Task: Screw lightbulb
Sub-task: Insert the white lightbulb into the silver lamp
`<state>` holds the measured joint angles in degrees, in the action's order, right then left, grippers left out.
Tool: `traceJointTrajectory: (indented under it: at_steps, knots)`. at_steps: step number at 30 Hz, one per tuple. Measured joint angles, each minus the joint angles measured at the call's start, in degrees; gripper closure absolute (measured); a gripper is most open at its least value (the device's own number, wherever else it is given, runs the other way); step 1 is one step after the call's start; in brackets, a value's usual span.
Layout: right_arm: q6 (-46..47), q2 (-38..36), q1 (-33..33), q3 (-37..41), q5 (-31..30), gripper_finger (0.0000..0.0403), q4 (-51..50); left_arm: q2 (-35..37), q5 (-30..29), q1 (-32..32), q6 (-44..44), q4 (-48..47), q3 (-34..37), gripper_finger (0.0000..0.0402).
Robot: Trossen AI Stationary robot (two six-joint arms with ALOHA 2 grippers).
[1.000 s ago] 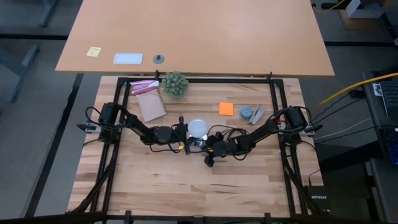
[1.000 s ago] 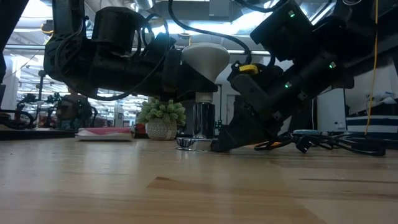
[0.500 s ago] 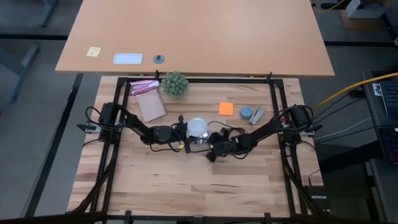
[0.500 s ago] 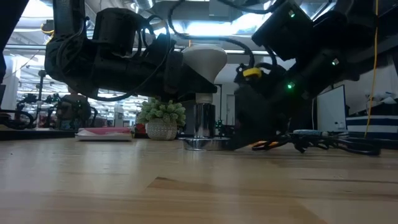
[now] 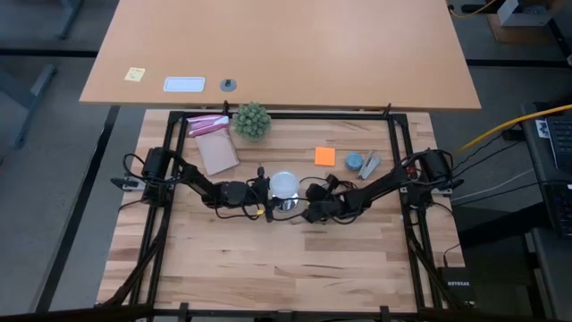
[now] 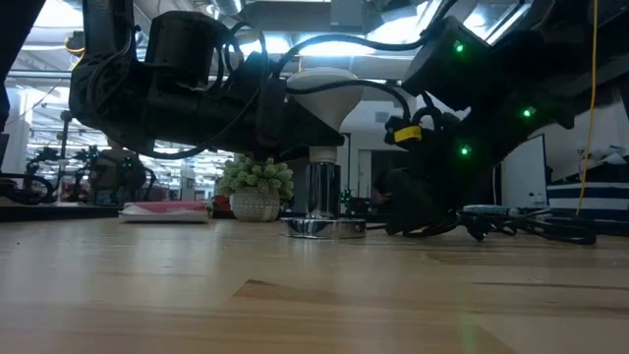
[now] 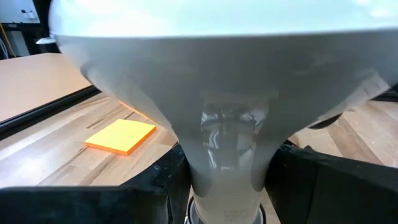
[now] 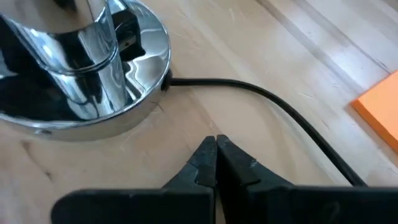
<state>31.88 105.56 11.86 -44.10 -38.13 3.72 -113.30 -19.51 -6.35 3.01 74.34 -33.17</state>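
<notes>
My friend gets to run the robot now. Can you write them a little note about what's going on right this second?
Left gripper: closed around the lightbulb's neck, holding it upright over the chrome socket.
Right gripper: shut, empty, low over the table beside the socket base and its black cord.
Done: bulb is set on top of the socket.
Left: whether it is screwed tight cannot be seen; finish twisting, then let go.

A spiky green ball plant (image 5: pixel 251 120) in a pale pot stands near the far edge of the wooden table (image 5: pixel 268 268). Just beside it lie a pink packet (image 5: pixel 206 124) and a brown card (image 5: pixel 217 153). An orange sticky note (image 5: pixel 324 156) lies apart, near a small blue-grey round object (image 5: pixel 355 162). A chrome socket base (image 8: pixel 81 93) with a thin black cord (image 8: pixel 273 118) sits mid-table.
</notes>
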Motion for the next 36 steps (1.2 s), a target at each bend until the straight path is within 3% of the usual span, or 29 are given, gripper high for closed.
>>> traceJointTrajectory:
  at_steps: [6, 12, 16, 36]
  knots:
    - [-3.3, -5.0, 0.1, 0.0, 6.0, 0.0397, 0.4, 0.0, 0.0, 0.0, 0.0, -0.1, 0.0, 0.0249]
    - [-3.8, -6.8, 0.1, -0.1, 18.9, 0.0396, 1.0, 0.0, -0.1, 0.0, 0.0, -0.1, 0.0, 0.0249]
    - [-3.8, -6.2, 0.1, -0.1, 24.0, 0.0396, 2.0, 0.0, -0.2, 0.0, 0.0, -0.1, 0.0, 0.0249]
    - [-3.9, -6.2, 0.2, -0.2, 28.2, 0.0396, 6.7, 0.0, -0.2, 0.0, 0.0, -0.2, 0.0, 0.0249]
